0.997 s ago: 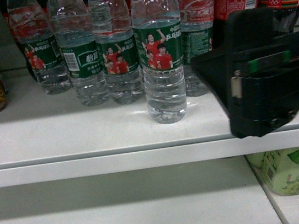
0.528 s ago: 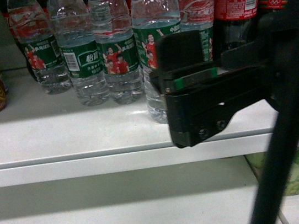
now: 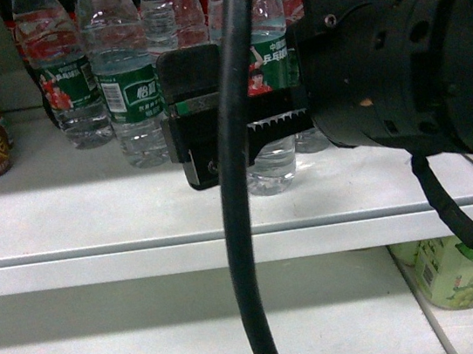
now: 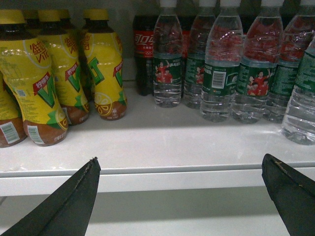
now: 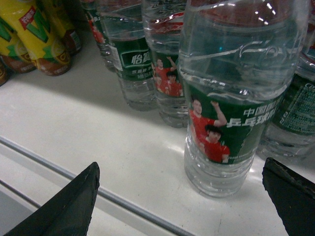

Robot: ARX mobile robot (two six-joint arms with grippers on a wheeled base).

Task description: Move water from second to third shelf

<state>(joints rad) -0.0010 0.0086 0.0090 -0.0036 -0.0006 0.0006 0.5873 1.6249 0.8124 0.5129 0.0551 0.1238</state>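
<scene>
Water bottle (image 5: 231, 98) stands at the shelf's (image 3: 92, 215) front edge, nearest of its row. Your right gripper (image 5: 184, 196) is spread, fingers either side, not touching. A black cable (image 3: 244, 229) crosses your head view at 6 o'clock. Yellow bottles (image 4: 44, 78) at 10 o'clock. Left gripper (image 4: 182, 191) spread, below the shelf lip. The right arm has moved left since before.
</scene>
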